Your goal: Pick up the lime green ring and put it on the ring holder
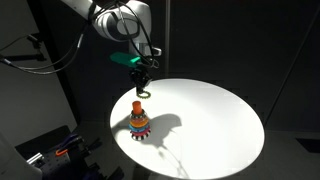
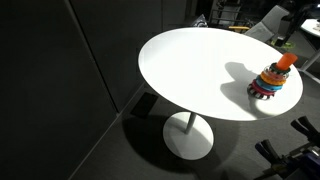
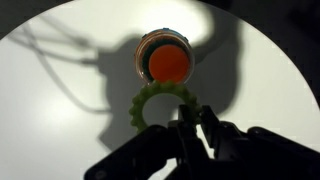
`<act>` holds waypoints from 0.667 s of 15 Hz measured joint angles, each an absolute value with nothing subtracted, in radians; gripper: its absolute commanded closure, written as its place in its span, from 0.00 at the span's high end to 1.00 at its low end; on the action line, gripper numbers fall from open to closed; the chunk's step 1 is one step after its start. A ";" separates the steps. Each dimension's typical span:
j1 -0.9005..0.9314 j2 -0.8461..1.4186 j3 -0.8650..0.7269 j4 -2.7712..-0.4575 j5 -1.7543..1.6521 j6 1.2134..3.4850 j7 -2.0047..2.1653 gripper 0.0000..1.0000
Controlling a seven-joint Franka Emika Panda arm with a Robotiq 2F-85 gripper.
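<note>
The ring holder (image 1: 138, 121) is a cone of striped rings with an orange top. It stands on the round white table (image 1: 210, 120) and also shows in an exterior view (image 2: 275, 80) and from above in the wrist view (image 3: 165, 62). My gripper (image 1: 141, 84) hangs above the holder, shut on the lime green ring (image 3: 155, 103). In the wrist view the fingers (image 3: 192, 125) pinch the ring's near rim. The ring hangs just beside and above the holder's top. The gripper is in frame in the exterior view where the holder sits at the right.
The table has a single pedestal foot (image 2: 188, 138) on a dark floor. Dark curtains surround it. Cables and equipment (image 1: 55, 150) lie beside the table.
</note>
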State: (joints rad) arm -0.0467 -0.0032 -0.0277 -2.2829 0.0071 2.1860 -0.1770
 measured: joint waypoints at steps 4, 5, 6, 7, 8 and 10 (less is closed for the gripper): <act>-0.045 -0.083 -0.028 -2.350 0.007 2.162 -0.203 0.06; -0.045 -0.099 -0.028 -2.366 0.006 2.162 -0.206 0.06; -0.045 -0.114 -0.028 -2.381 0.003 2.162 -0.206 0.06; -0.045 -0.126 -0.028 -2.394 -0.003 2.164 -0.206 0.06; -0.045 -0.136 -0.028 -2.405 -0.009 2.168 -0.206 0.06; -0.045 -0.143 -0.028 -2.420 -0.016 2.178 -0.207 0.06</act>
